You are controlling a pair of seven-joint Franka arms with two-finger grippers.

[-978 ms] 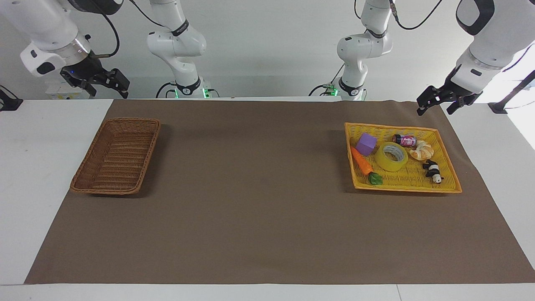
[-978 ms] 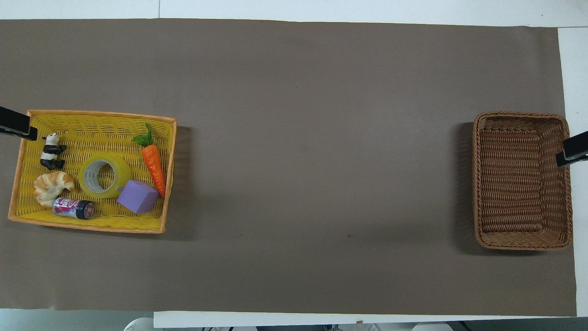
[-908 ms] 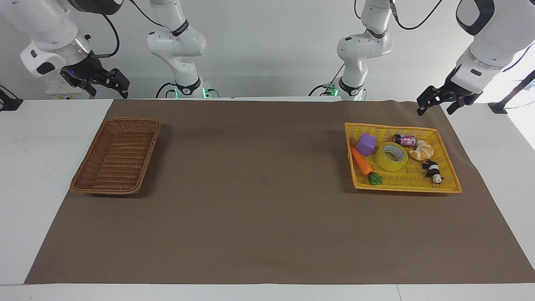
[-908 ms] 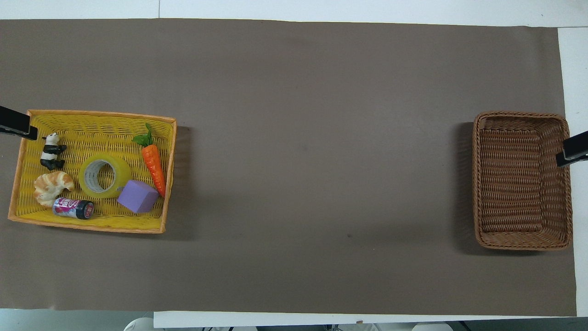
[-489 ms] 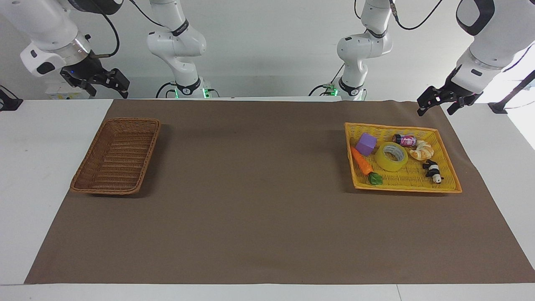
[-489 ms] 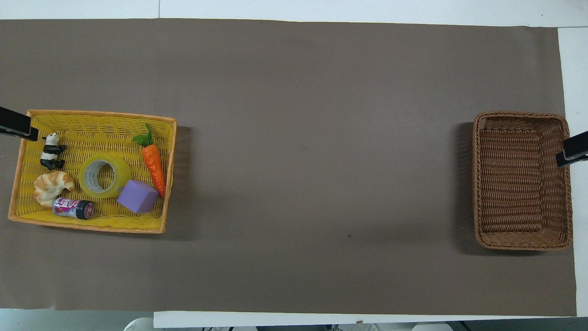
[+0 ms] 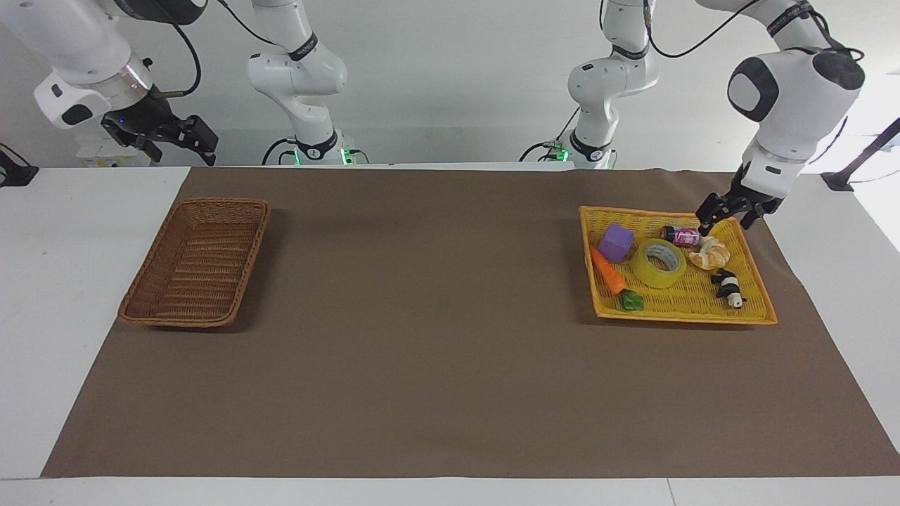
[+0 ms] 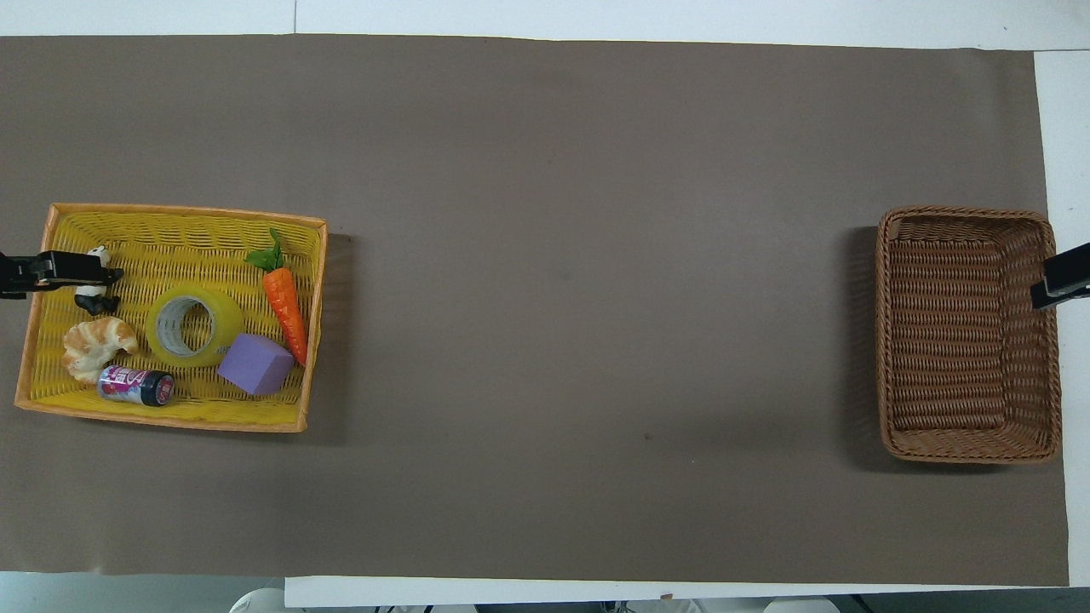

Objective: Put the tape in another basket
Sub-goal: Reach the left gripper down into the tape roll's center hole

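Left hand (image 7: 724,216), open, apparently over the tray's (image 7: 685,318) outer short side; I should centre it on the tape (image 7: 658,263) lying flat there, avoiding the bun (image 7: 710,253). Right hand (image 7: 184,140), open, waits by the basket (image 7: 197,261).

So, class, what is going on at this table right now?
The left tool hangs open over the outer short side of the yellow tray, holding nothing. The tape lies flat in that tray among a carrot, a purple block, a small can, a croissant and a panda figure. The brown basket holds nothing. The right tool waits, open, above its end of the table.
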